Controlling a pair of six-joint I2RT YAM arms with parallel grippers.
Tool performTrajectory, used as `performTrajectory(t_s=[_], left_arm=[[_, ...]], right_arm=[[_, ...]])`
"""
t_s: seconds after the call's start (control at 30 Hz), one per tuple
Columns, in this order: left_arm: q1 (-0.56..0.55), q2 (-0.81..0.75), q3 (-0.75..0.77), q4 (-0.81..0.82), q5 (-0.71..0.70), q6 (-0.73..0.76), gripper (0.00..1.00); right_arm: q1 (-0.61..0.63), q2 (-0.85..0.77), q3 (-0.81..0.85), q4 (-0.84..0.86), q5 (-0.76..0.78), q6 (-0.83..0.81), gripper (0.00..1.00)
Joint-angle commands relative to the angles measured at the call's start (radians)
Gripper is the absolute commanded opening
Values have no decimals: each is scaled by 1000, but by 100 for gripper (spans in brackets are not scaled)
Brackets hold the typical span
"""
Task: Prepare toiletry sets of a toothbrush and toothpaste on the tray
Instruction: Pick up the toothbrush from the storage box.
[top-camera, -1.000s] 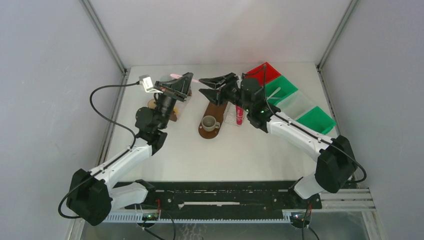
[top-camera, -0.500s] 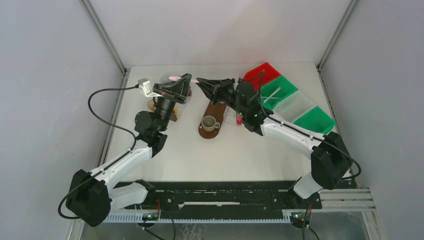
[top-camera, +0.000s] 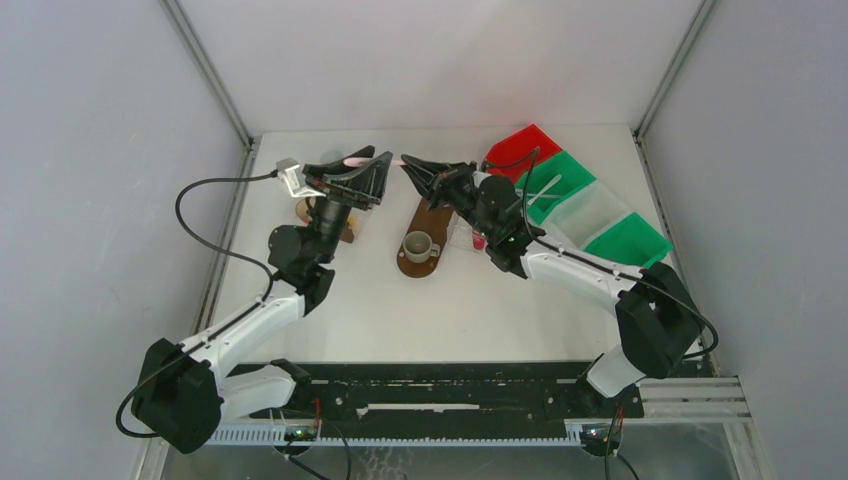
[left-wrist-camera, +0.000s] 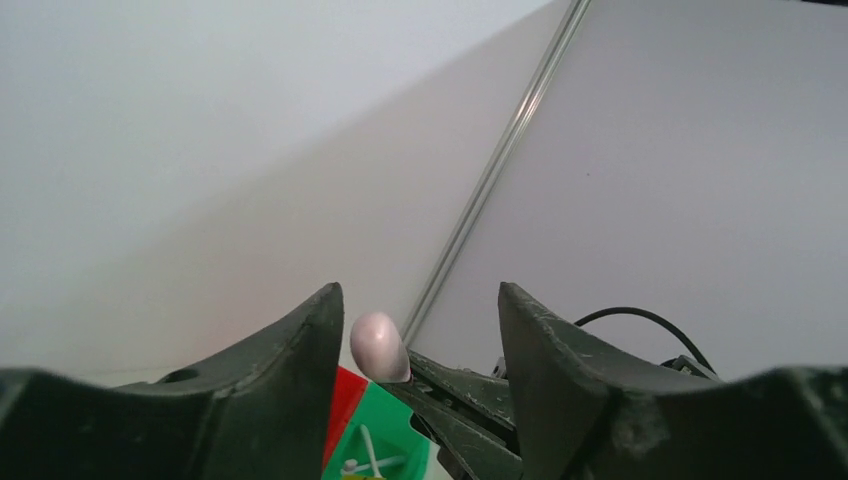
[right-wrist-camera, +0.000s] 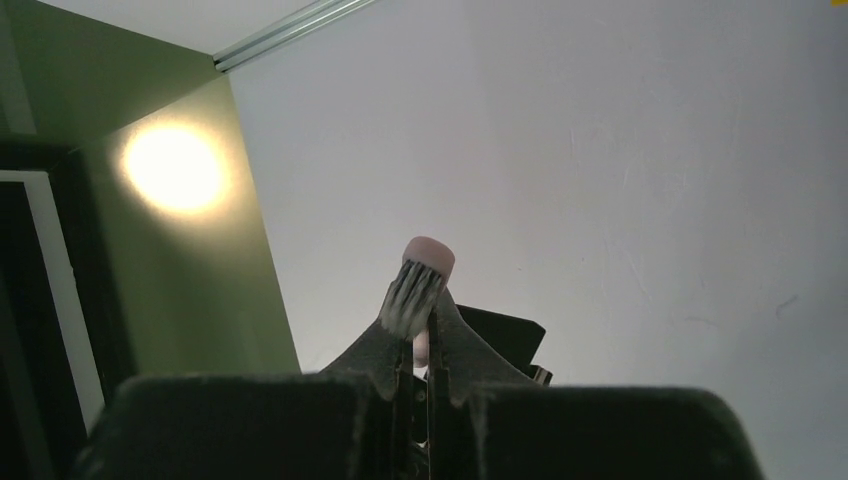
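A pink toothbrush (top-camera: 397, 160) hangs in the air over the table's back, between the two raised grippers. My right gripper (top-camera: 409, 163) is shut on it; in the right wrist view its bristled head (right-wrist-camera: 414, 292) sticks out past the closed fingertips of that gripper (right-wrist-camera: 421, 335). My left gripper (top-camera: 378, 168) stands open around the brush; in the left wrist view a rounded pink end of the toothbrush (left-wrist-camera: 377, 346) sits near the left finger without touching it. A pink-red toothpaste (top-camera: 479, 240) shows behind the right arm. The brown tray (top-camera: 432, 215) lies below.
A grey cup (top-camera: 418, 245) stands on the tray's near end. A second brown board (top-camera: 346, 230) lies under the left arm. Red (top-camera: 527, 146), green (top-camera: 560, 172), clear (top-camera: 598, 208) and green (top-camera: 633, 240) bins line the right side; a white toothbrush (top-camera: 546, 189) lies in the first green one.
The right gripper closed on the pink toothbrush. The left gripper, shut on it before, has opened.
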Motion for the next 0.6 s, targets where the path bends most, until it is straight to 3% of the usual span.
performTrajectory(t_s=[0.0,0.1,0.23,0.47,0.57], left_arm=[[-3,-29,-6,64,43,10,68],[1,-30,-4,60,57,9,78],[17,-32,0,36,103,17,84],[67,-27,34,-72,166,35,87],[86,-22,52,-116,189,33,87]], right_arm=[[-24,-26,-18,111,25,-28,0],[-63,-59,-44,111,25,-89,0],[-159,-157,-67,47,8,-292,0],[-315,-342,-62,-158,-68,-680,0],[-351,-388,-11,-295,-114,-945,0]])
